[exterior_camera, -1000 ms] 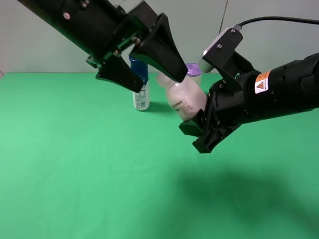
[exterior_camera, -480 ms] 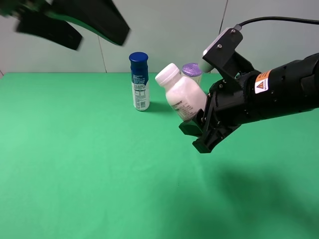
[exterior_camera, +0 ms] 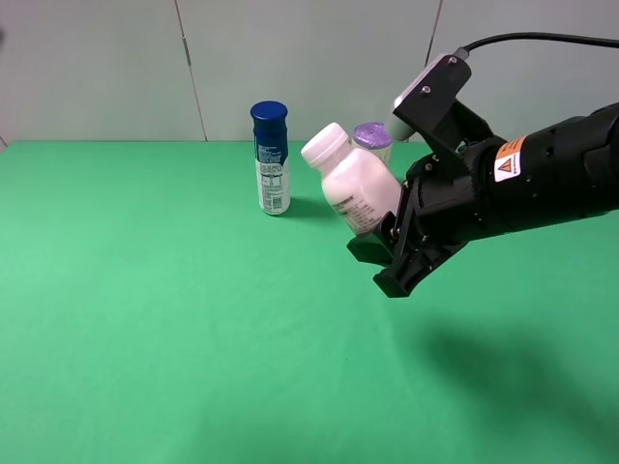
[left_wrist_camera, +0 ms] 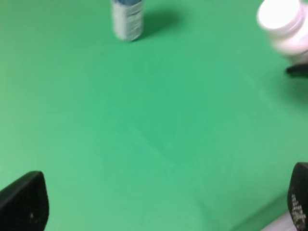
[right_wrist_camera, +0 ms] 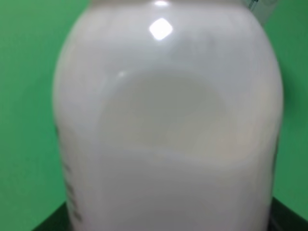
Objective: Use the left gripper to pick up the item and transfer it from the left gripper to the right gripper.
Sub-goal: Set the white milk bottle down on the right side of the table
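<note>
The item, a squat white bottle (exterior_camera: 353,184) with a white cap, hangs tilted above the green table, its base clamped in my right gripper (exterior_camera: 379,266). That gripper is on the arm with the orange-white sticker. The right wrist view is filled by the bottle's body (right_wrist_camera: 168,134). My left gripper (left_wrist_camera: 161,204) is open and empty, its jaws far apart over bare green cloth. It is out of the exterior view. The bottle (left_wrist_camera: 284,29) shows far off in the left wrist view.
A taller blue-capped bottle (exterior_camera: 272,159) stands upright at the back of the green table (exterior_camera: 145,338) and also shows in the left wrist view (left_wrist_camera: 127,19). A purple-lidded can (exterior_camera: 372,138) stands behind the held bottle. A pale wall runs behind.
My left arm has let go of the bottle and drawn away up and to the left, out of the exterior view. The right gripper and bottle have not moved.
</note>
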`<act>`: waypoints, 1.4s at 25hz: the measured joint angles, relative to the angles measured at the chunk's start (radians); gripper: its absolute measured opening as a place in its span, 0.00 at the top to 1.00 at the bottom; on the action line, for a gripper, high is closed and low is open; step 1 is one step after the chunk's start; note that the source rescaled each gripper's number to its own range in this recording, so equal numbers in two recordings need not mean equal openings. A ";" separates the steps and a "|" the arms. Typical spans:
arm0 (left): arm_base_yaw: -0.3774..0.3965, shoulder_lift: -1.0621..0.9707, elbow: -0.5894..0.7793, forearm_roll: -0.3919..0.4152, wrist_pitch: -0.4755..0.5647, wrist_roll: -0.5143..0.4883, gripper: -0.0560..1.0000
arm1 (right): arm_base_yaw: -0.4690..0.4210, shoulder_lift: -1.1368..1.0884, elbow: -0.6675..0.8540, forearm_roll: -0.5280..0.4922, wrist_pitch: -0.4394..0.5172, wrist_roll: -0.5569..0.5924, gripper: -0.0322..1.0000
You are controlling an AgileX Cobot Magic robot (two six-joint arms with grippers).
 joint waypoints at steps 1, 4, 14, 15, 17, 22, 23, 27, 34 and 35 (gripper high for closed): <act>0.000 -0.025 0.001 0.011 0.001 -0.005 0.00 | 0.000 0.000 0.000 0.000 0.000 0.000 0.90; 0.000 -0.101 0.010 0.035 0.000 -0.012 0.00 | 0.000 0.000 0.000 0.000 0.000 0.007 0.90; 0.000 -0.375 0.306 0.094 0.000 -0.030 0.00 | 0.000 0.000 0.000 0.000 0.000 0.011 0.90; 0.000 -0.404 0.351 0.099 0.000 -0.030 0.00 | 0.000 0.000 0.000 0.000 0.000 0.011 0.90; 0.000 -0.461 0.434 0.118 0.000 -0.030 0.00 | 0.000 0.000 0.000 0.000 0.000 0.011 0.90; 0.000 -0.618 0.613 0.133 -0.003 -0.030 0.00 | 0.000 0.000 0.000 0.000 0.000 0.016 0.90; 0.000 -0.649 0.636 0.131 -0.009 -0.030 0.00 | 0.000 0.000 0.000 0.000 0.000 0.016 0.90; 0.000 -0.744 0.704 0.099 -0.032 -0.030 0.00 | 0.000 0.000 0.000 0.000 0.000 0.023 0.90; 0.000 -0.798 0.747 0.063 -0.103 -0.020 0.00 | 0.000 0.000 0.000 0.000 0.000 0.070 0.90; 0.000 -0.798 0.749 0.059 -0.106 -0.018 0.01 | 0.000 0.000 0.000 0.000 0.000 0.078 0.90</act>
